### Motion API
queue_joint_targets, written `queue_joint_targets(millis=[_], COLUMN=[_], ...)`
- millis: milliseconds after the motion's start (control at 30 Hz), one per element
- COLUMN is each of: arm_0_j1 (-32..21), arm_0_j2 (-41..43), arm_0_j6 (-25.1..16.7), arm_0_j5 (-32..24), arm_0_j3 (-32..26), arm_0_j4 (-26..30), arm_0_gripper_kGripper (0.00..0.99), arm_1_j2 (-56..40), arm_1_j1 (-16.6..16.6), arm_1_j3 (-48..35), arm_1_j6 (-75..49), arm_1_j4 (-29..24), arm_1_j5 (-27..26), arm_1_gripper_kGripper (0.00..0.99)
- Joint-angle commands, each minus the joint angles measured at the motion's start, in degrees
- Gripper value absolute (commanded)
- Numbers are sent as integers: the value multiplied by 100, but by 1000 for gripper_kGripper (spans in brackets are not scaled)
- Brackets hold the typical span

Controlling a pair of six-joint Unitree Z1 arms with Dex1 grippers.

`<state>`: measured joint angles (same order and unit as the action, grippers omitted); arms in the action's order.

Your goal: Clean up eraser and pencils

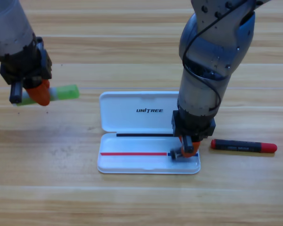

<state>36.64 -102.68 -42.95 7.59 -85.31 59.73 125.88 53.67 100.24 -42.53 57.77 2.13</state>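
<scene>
My left gripper (37, 95) is at the left, shut on the light green pencil (63, 92), which lies nearly level in its orange jaws with its green end poking out to the right. Reaching down from the top, my right gripper (186, 151) points into the right end of the open white case (132, 165). A small dark eraser (175, 154) sits in the lower tray right at the jaw tips; I cannot tell whether it is held. On the table just right of the case lies the black pencil with red ends (243, 146).
The case's lid (127, 113) lies flat open behind its tray, marked UNITREE. The right arm's grey body stands over the case's right side. Bare wooden table surrounds the case.
</scene>
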Motion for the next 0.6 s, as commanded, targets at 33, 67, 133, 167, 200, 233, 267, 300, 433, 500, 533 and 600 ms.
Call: queue_joint_targets(millis=[33,67,133,167,200,233,267,300,433,500,533,600], arm_0_j1=[343,361,396,405,431,466,528,598,976,1178,1275,1442], arm_0_j2=[-68,-68,-85,-94,-120,-138,-164,-199,-428,-595,-700,-920], arm_0_j6=[164,164,199,217,226,234,252,287,401,454,480,498], arm_0_j5=[67,67,59,59,59,50,50,32,-38,-100,-108,-161], arm_0_j3=[-3,-3,-12,-12,-38,-64,-108,-170,-407,-513,-583,-715], arm_0_j4=[65,65,65,65,65,74,74,74,109,100,100,100], arm_0_gripper_kGripper=[0,0,0,0,0,0,0,0,0,0,0,0], arm_1_j2=[385,385,324,253,130,-54,-283,-538,-1566,-1970,-2111,-2243], arm_1_j1=[-146,-146,-146,-146,-146,-146,-146,-146,-181,-260,-313,-497], arm_1_j3=[-92,-92,-118,-145,-206,-285,-391,-523,-1041,-1322,-1454,-1656], arm_1_j6=[61,69,87,105,122,131,140,149,149,122,69,-10], arm_1_j4=[59,59,59,59,59,59,68,103,358,455,455,455], arm_1_j5=[33,33,33,33,15,-20,-38,-73,-205,-205,-205,-187], arm_1_gripper_kGripper=[436,486,589,646,729,804,834,848,876,907,963,990])
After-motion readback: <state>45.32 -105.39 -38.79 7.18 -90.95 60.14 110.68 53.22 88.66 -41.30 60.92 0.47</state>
